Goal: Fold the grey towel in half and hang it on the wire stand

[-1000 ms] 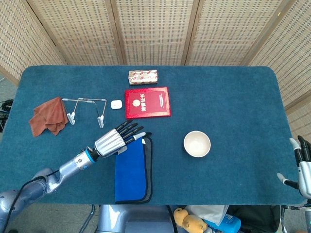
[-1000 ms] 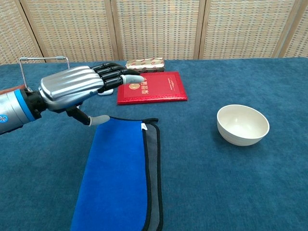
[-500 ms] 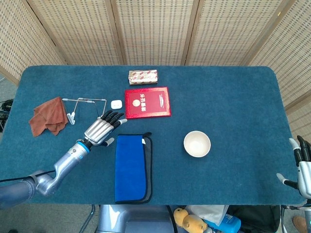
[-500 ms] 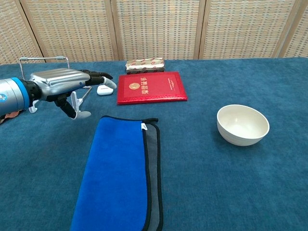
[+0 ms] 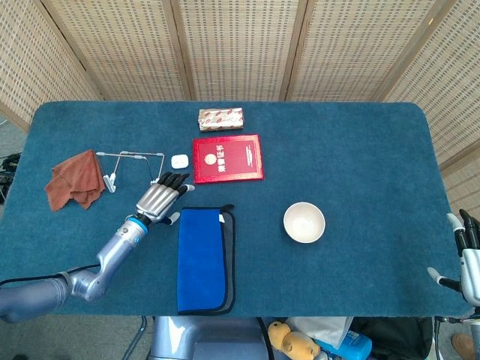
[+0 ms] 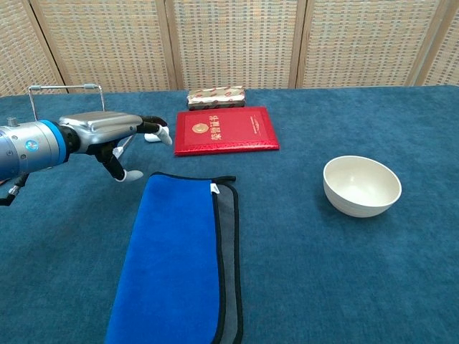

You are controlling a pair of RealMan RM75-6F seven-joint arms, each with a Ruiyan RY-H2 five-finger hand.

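The grey towel (image 5: 229, 259) lies flat near the front edge of the table (image 5: 360, 150), mostly covered by a blue cloth (image 5: 199, 259) folded over it, so only a grey strip with dark edging shows along the cloth's right side. Just left of the cloth's far corner, the left robot hand (image 5: 157, 201) hovers low over the table, palm down, fingers stretched out and slightly spread, holding nothing. Beyond it stands the wire stand (image 5: 135, 169), upright and bare. A small white object (image 5: 179, 160) sits between the stand and a red booklet (image 5: 227, 158), with a patterned box (image 5: 220, 118) further back. A rust-brown rag (image 5: 75, 179) is crumpled left of the stand. A white bowl (image 5: 304, 222) sits right of the towel. The right robot hand (image 5: 468, 259) rests off the table's right front corner, fingers extended and empty.
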